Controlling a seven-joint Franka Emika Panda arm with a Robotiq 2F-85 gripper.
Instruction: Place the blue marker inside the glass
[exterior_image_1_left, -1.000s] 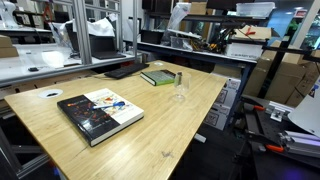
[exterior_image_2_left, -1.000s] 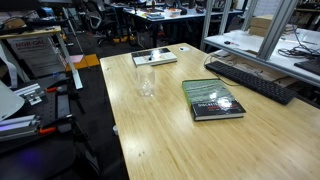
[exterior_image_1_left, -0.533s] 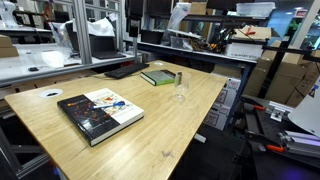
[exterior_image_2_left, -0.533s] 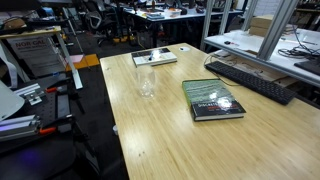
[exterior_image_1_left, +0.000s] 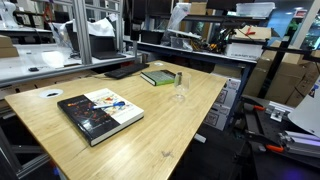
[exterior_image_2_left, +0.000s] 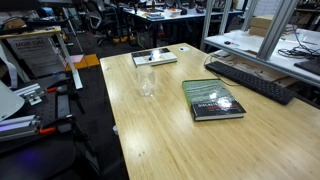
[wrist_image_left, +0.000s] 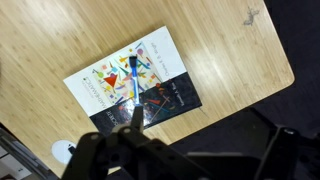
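- Looking across the table (exterior_image_1_left: 190, 130) in an exterior view, I find the glass (exterior_image_1_left: 180, 90) upright toward the far end, well apart from the book (exterior_image_1_left: 100, 112) at the near end. My pincer shows here, high over the table, and the marker is too small to pick out
- In an exterior view from another angle, the glass (exterior_image_2_left: 147, 82) stands on bare wood with nothing touching it. The book (exterior_image_2_left: 213, 100) lies off to its side. There is no pincer in sight and no marker that I can make out, and the glass looks empty, so the placing is not yet done
- In the wrist view I hang high over the book (wrist_image_left: 165, 70). The marker (wrist_image_left: 134, 82) shows as a thin blue stick across the cover, running from the pale half toward the dark half, and I judge that it lies flat there. Its near end runs into the dark blur of my pincer (wrist_image_left: 140, 145) at the bottom edge, but my jaws are wide open and have hold of nothing
- By my reckoning the marker is light and stiff, with a smooth round barrel that may roll or skid on the glossy cover. I would take it across the barrel at mid-length, jaws square to its long axis, so that it hangs balanced
- The glass looks thin, breakable and easy to tip, so the marker should go down through the mouth without knocking the rim
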